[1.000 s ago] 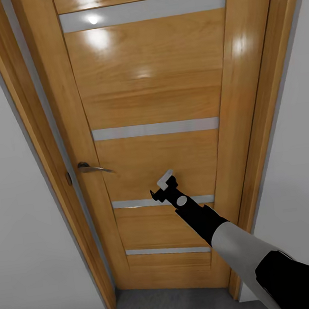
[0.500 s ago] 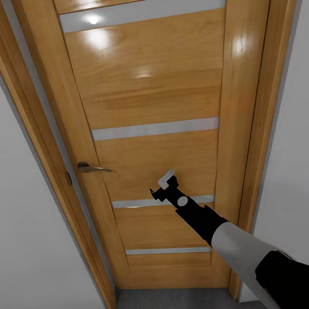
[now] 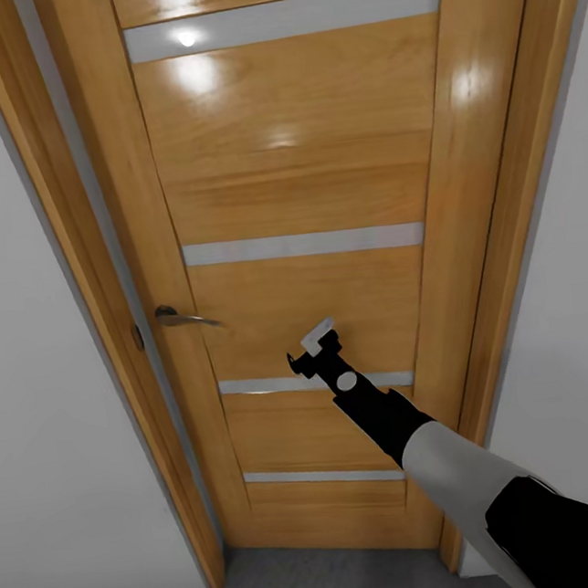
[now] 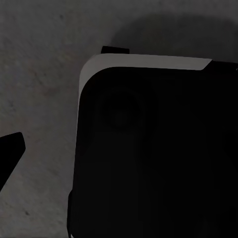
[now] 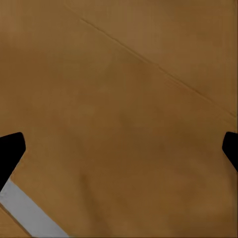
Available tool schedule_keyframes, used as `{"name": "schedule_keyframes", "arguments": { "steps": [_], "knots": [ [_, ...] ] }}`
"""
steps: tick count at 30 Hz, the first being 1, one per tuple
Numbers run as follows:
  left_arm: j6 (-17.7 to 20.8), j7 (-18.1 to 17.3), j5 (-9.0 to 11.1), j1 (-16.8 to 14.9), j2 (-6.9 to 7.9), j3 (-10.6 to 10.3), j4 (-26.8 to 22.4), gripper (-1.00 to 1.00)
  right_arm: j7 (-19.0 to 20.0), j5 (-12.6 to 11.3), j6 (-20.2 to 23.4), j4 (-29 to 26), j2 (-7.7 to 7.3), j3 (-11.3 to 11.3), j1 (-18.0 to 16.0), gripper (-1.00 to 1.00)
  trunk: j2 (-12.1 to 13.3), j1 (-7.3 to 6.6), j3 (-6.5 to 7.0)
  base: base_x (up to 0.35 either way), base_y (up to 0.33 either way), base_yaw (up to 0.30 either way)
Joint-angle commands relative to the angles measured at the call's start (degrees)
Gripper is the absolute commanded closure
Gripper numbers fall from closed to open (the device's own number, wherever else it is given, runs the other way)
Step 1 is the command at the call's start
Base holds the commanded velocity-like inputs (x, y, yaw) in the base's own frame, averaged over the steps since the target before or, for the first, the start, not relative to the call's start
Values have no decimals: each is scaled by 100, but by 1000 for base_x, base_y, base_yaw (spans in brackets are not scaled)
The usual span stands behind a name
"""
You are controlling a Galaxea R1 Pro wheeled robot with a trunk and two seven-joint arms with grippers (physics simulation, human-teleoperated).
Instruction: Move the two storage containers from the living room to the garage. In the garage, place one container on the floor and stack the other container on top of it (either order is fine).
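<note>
1. Storage containers appear in neither hand; the robot faces a closed wooden door (image 3: 291,193).
2. Right gripper (image 3: 312,354), jaws spread and empty, is held against the panel, well apart from the handle (image 3: 182,319).
3. Left gripper's jaw state cannot be told.
4. Risk: pushing the latched panel may stall or jam the arm.

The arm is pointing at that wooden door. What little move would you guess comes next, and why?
Probably a short push forward on the door. The right pincer is open and empty, close to the panel beside a grey strip, well off from the handle, and the door looks closed.
</note>
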Motion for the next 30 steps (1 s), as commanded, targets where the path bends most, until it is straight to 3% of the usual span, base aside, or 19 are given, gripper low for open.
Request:
{"name": "schedule_keyframes", "arguments": {
  "steps": [1, 8, 23, 30],
  "knots": [
    [-10, 0, 53, 1, -1, -1, -4, -100, -58, 55, 9, -9, 0, 25, -6, -100, -3, 0, -5, 0, 0, 226],
    [-10, 0, 53, 1, 4, -1, -4, -100, -73, 57, 15, -168, 0, 27, -8, -100, -3, 0, -5, 0, 0, 227],
    [-10, -13, 57, 1, 22, 6, -4, -100, -72, 78, -31, -42, 0, 13, -11, -100, -3, 0, -5, 55, 0, 15],
    [-9, -26, 61, 1, 26, 8, -4, -100, -102, 619, -23, 187, 0, 17, -10, -100, -3, 0, -5, 304, 0, 0]
  ]
}}
